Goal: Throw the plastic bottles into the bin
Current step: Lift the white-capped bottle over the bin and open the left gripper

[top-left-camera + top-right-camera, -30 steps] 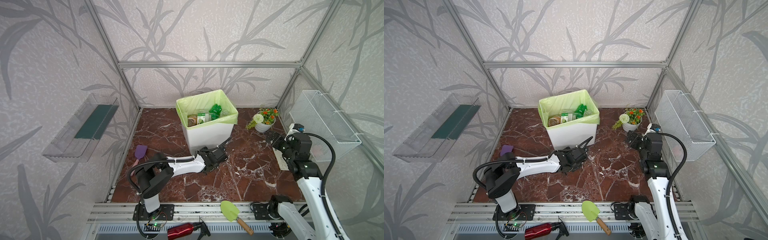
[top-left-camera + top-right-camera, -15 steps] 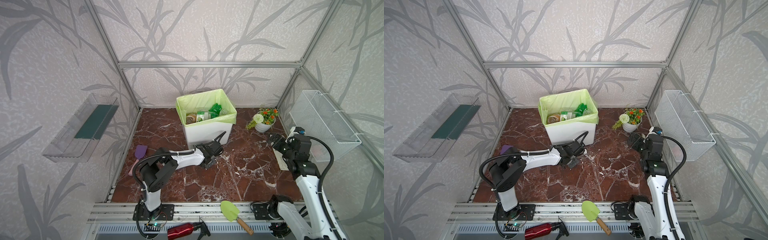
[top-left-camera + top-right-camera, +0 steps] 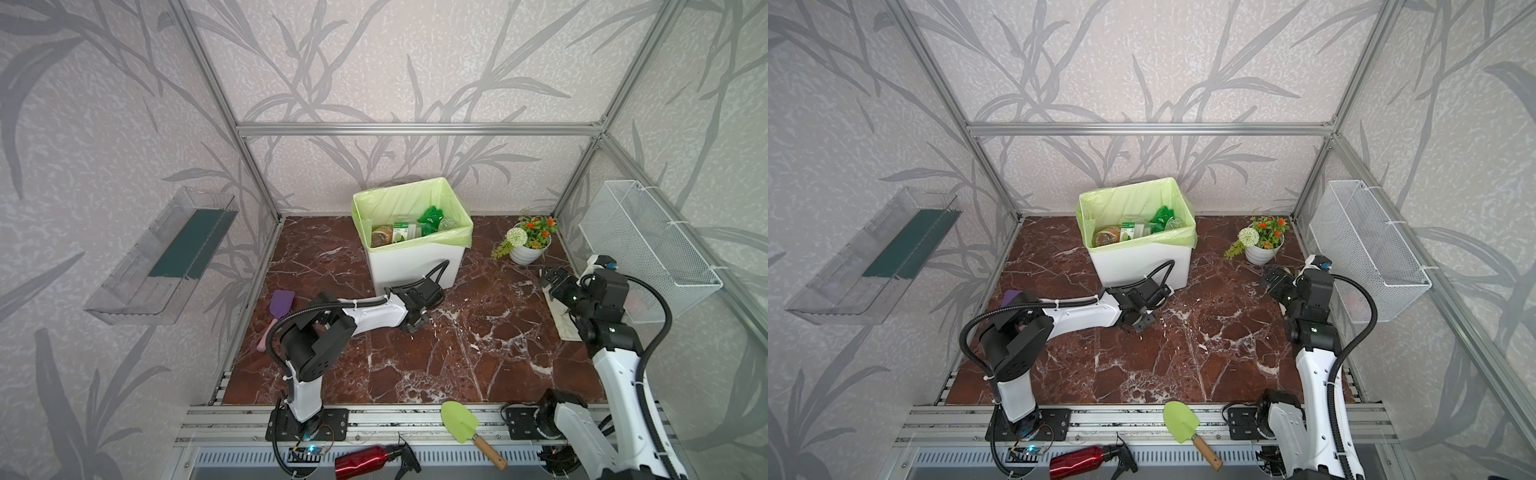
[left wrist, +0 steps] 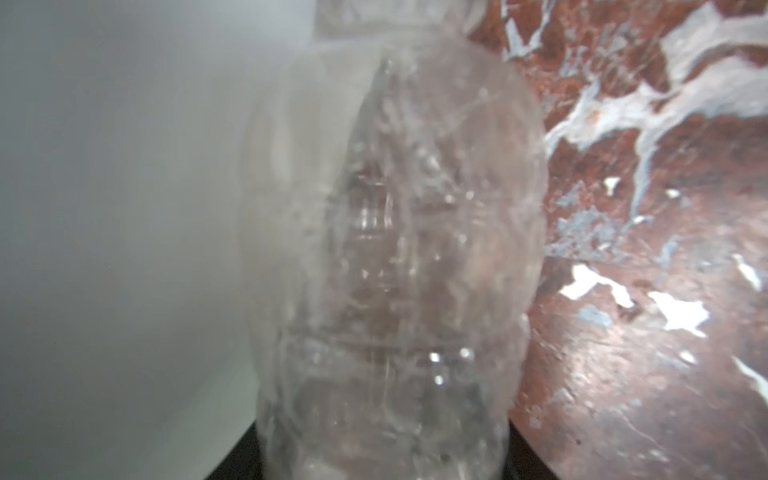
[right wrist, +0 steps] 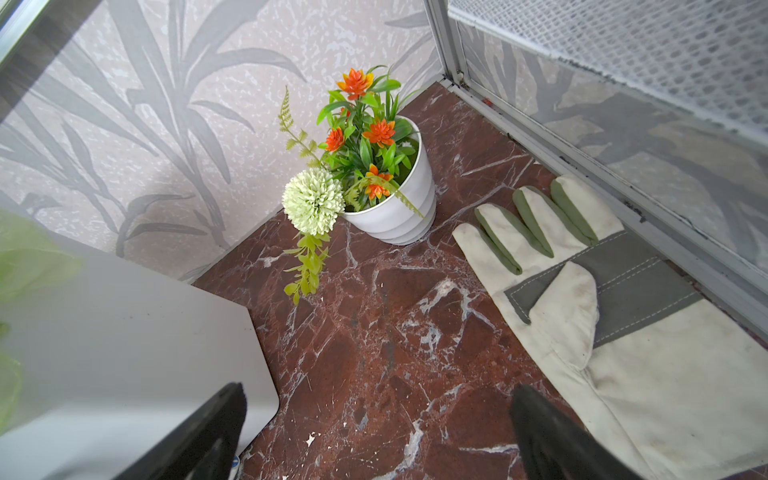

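The bin [image 3: 415,266], just beyond the left pincer [image 3: 415,323], already holds several plastic bottles [image 3: 399,232]. That pincer clasps 1 clear bottle [image 4: 386,249] between its fingers, not yet binned; no other loose bottle shows. The right pincer [image 5: 374,436] gapes, empty.

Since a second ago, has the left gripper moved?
Yes. In a top view the left gripper, shut on a bottle, sits slightly nearer the front wall of the bin than before.
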{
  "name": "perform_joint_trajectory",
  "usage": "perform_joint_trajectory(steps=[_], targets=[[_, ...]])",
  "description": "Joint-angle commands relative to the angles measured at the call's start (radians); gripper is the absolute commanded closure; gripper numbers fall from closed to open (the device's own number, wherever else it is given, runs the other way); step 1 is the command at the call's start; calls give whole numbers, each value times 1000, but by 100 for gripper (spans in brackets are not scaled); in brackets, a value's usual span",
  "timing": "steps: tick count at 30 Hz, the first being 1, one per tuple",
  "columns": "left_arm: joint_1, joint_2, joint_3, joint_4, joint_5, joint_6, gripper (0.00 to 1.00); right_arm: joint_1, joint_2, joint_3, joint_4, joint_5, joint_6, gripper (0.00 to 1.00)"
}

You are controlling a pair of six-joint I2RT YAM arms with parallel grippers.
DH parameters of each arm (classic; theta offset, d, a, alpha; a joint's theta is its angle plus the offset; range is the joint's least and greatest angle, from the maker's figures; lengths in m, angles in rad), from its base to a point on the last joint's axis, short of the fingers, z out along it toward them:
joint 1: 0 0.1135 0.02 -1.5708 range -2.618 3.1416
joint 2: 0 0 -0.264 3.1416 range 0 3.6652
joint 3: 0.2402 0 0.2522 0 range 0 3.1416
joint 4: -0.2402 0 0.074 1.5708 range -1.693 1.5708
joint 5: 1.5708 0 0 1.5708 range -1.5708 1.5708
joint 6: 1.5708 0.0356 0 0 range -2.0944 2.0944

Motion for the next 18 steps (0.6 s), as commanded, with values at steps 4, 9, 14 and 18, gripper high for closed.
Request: perform_joint_trajectory(steps=[4,9,14,18], targets=[[-79,-238,-44,49,30,24,44,-28,-9,-18,21,-32,11,0],[-147,-478,-64,123,4,81,47,-43,-8,-26,29,-50,21,0],[-154,-786,-114,307,19,154,47,-55,-10,-31,39,-69,27,0],[-125,-911,17,341,-45,249,48,-59,-4,-36,62,-100,33,0]])
